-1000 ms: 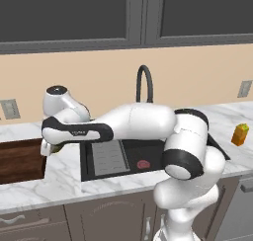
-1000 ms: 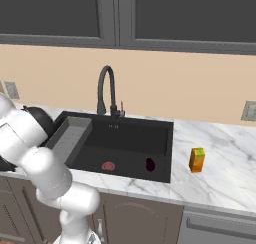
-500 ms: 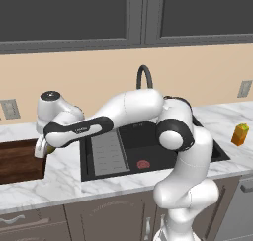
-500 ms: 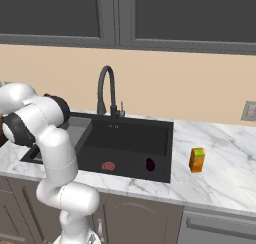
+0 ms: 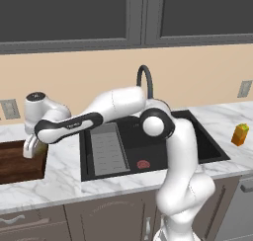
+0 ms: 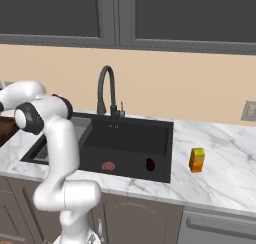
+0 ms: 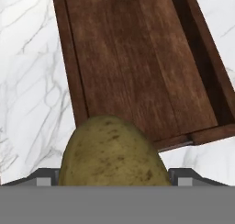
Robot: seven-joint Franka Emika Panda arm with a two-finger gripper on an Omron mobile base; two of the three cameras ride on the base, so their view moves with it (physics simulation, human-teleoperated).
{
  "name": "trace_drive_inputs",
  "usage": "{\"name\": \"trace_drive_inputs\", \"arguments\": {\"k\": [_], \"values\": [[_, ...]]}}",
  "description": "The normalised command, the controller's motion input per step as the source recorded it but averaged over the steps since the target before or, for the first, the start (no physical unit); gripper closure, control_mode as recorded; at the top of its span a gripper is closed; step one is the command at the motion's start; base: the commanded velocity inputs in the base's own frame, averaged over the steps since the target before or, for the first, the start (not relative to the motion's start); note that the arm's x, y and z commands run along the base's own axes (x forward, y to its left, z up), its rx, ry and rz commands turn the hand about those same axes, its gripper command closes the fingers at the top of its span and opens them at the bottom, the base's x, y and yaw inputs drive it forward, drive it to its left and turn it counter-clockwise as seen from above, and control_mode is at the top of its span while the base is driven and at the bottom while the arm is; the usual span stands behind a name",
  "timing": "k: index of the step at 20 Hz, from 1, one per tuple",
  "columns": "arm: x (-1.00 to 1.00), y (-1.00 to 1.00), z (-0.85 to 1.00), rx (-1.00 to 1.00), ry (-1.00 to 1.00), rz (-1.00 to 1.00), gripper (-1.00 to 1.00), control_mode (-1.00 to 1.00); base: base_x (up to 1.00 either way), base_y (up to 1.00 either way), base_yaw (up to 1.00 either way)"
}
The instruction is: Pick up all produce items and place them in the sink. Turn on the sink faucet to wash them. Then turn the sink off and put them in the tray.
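One produce item, the olive-yellow lump [image 7: 112, 152], is clenched in the gripper [image 5: 30, 147], which has shifted a little further left over the tray [image 5: 20, 163]; purple one [image 6: 149, 163] waits at the basin's 5 o'clock.

The olive-yellow, speckled roundish potato [image 7: 112, 152] sits at 6 o'clock in the hand view, above the near end of the dark brown wooden rectangular tray [image 7: 137, 58]. The dark purple roundish lump [image 6: 150, 164] lies on the black recessed sink [image 6: 127, 138] floor, at 4 o'clock from the black gooseneck faucet [image 6: 106, 90].
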Motion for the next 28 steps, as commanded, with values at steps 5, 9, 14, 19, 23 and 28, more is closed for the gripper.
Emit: {"name": "trace_drive_inputs", "arguments": {"k": [5, 9, 14, 19, 23, 28], "values": [[0.15, 0.28, -0.18, -0.09, 0.06, 0.00, 1.00, -1.00, 0.00, 0.00, 0.00], [0.00, 0.01, -0.37, -0.03, 0.00, 0.00, 1.00, -1.00, 0.00, 0.00, 0.00], [0.00, -0.01, -0.31, 0.00, -0.05, 0.02, 1.00, -1.00, 0.00, 0.00, 0.00], [0.01, -0.01, -0.32, 0.00, -0.07, 0.05, 1.00, -1.00, 0.00, 0.00, 0.00], [0.11, 0.00, -0.20, 0.00, -0.01, 0.07, 1.00, -1.00, 0.00, 0.00, 0.00], [0.26, 0.00, -0.07, 0.04, 0.03, 0.09, 1.00, -1.00, 0.00, 0.00, 0.00]]}}
